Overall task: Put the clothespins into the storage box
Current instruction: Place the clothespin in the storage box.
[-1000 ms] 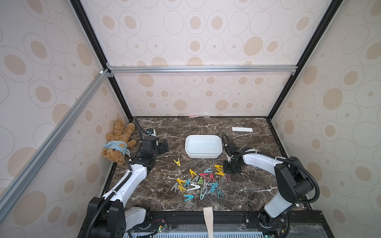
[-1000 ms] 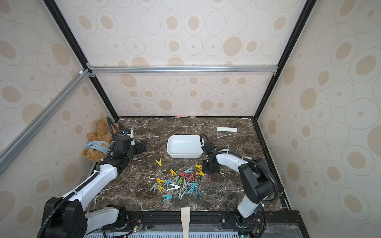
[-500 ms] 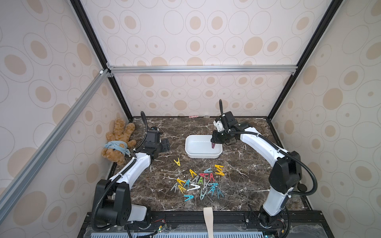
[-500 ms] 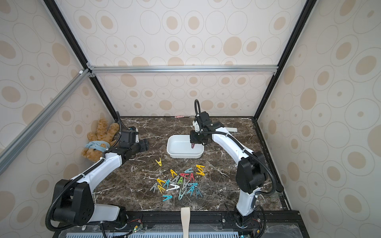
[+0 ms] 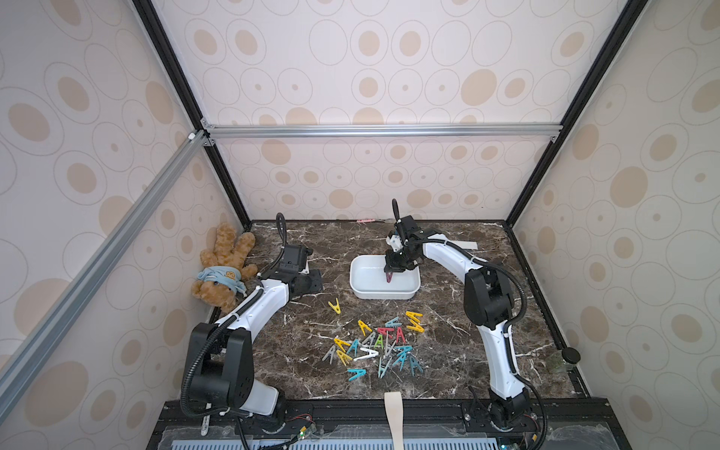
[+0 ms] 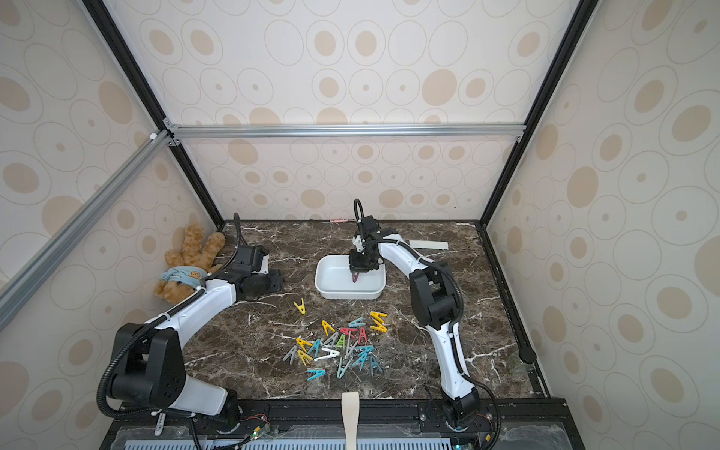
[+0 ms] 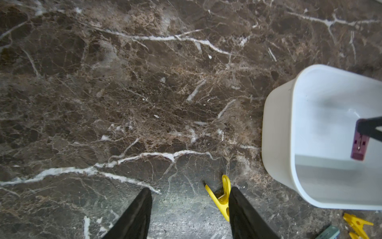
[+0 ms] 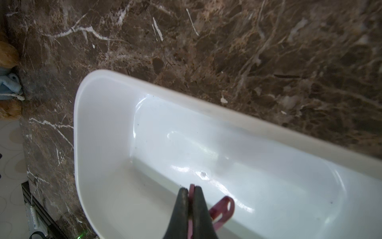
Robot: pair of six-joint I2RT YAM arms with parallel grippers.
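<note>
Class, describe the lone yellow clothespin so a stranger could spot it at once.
Find the white box on the marble table. Off its front left corner lies one yellow clothespin. Other yellow ones sit in the colourful pile; this one lies alone.

place: robot lab test cell | evidence: 2 bench-mounted arms (image 5: 265,304), aluminium frame (image 5: 382,130), patterned wall panels (image 5: 370,58), marble-look tabletop (image 5: 467,350)

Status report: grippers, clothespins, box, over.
Right gripper shut on purple clothespin, over storage box. Left gripper open, near lone yellow clothespin on table. Pile of clothespins on table; nothing blocking box.
</note>
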